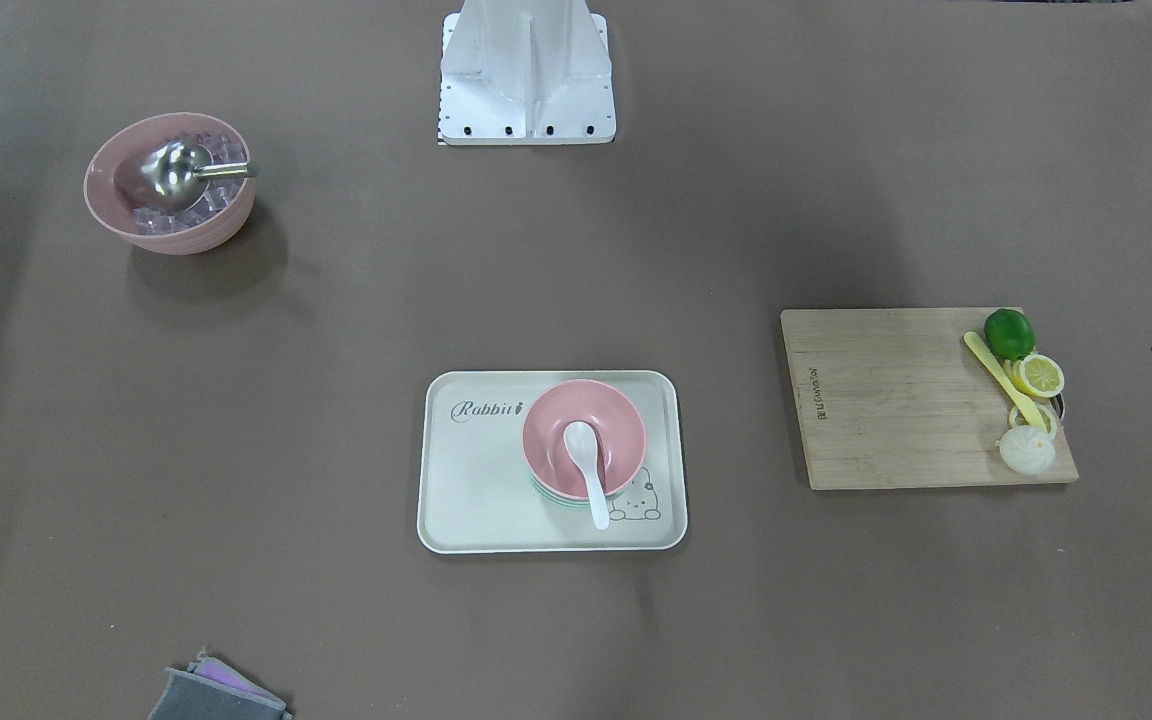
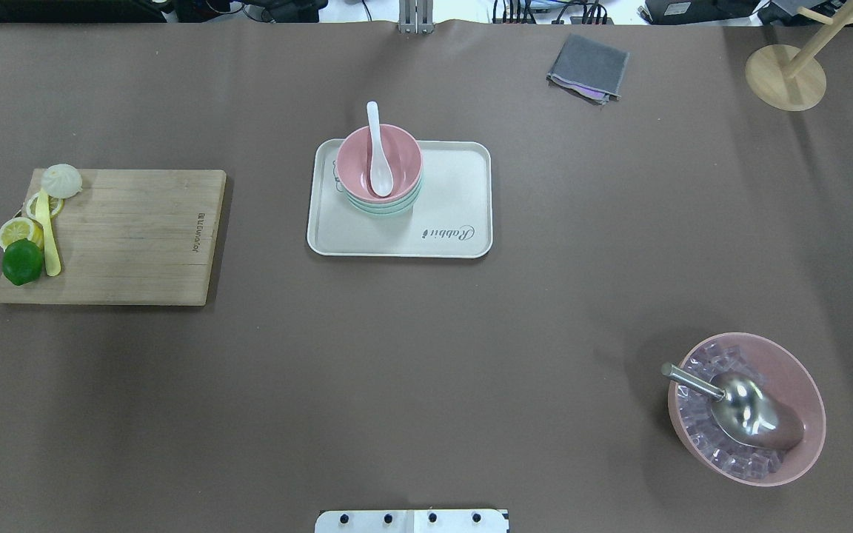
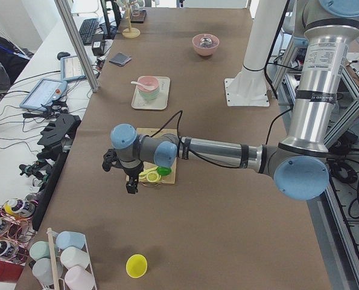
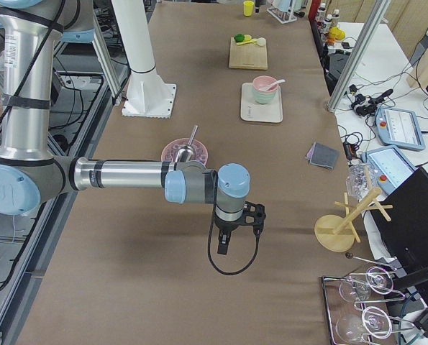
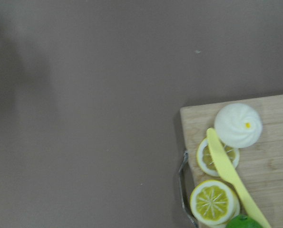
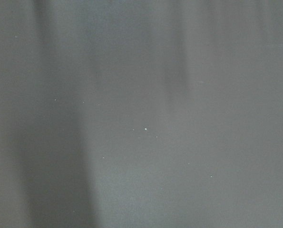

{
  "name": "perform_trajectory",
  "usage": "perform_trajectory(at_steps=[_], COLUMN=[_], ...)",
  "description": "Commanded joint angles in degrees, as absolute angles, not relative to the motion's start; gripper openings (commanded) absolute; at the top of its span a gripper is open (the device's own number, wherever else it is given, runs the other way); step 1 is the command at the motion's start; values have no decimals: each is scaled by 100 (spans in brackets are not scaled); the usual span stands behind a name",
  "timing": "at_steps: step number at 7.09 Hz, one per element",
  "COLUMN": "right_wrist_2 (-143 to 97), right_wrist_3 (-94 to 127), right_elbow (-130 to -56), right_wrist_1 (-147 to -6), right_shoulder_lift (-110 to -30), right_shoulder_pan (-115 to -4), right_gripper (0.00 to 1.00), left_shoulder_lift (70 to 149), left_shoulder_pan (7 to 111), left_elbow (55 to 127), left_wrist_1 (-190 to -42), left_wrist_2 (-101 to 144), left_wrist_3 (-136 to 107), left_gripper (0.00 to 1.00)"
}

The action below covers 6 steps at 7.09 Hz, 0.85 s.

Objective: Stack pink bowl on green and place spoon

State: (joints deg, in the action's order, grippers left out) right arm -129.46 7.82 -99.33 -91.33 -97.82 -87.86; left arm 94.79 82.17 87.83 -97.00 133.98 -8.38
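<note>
Currently in hand: judged the closing step; stacking and spoon placement both look done.
Matte round pink bowl [image 1: 612, 430]: nested upright in the pale green bowl [image 2: 382, 210], on the cream rectangular tray [image 1: 476, 470] at mid-table.
White ceramic spoon [image 1: 588, 470]: scoop inside the pink bowl, handle leaning out over its rim.
Left gripper [image 3: 130, 175]: hangs by the end of the wooden cutting board [image 2: 130, 237], well apart from the tray; whether its fingers are spread or pressed together cannot be told.
Right gripper [image 4: 224, 241]: hangs over the brown table [image 1: 336, 450] at the opposite end; fingers likewise cannot be told.
Next move: probably none; any check calls for not nudging the spoon handle.
</note>
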Motion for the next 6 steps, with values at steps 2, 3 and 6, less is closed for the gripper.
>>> perform_trajectory(at_steps=[2, 3, 6], right_wrist_2=[-12946, -12946, -12938], right_wrist_3=[782, 782, 782], right_elbow=[-9932, -9940, -9958], right_wrist_1=[-9114, -9106, -9097], right_shoulder_lift=[-9747, -9730, -9729], right_shoulder_pan=[-8789, -8789, -8780], right_gripper=[100, 100, 100], left_shoulder_lift=[9098, 8888, 8369], left_shoulder_pan=[8543, 8647, 8701], left_elbow=[9026, 9113, 9622], left_wrist_1=[-9537, -9510, -9518], left_wrist_2=[13228, 13219, 13228], left_wrist_3=[-223, 111, 422], left_gripper=[99, 99, 99])
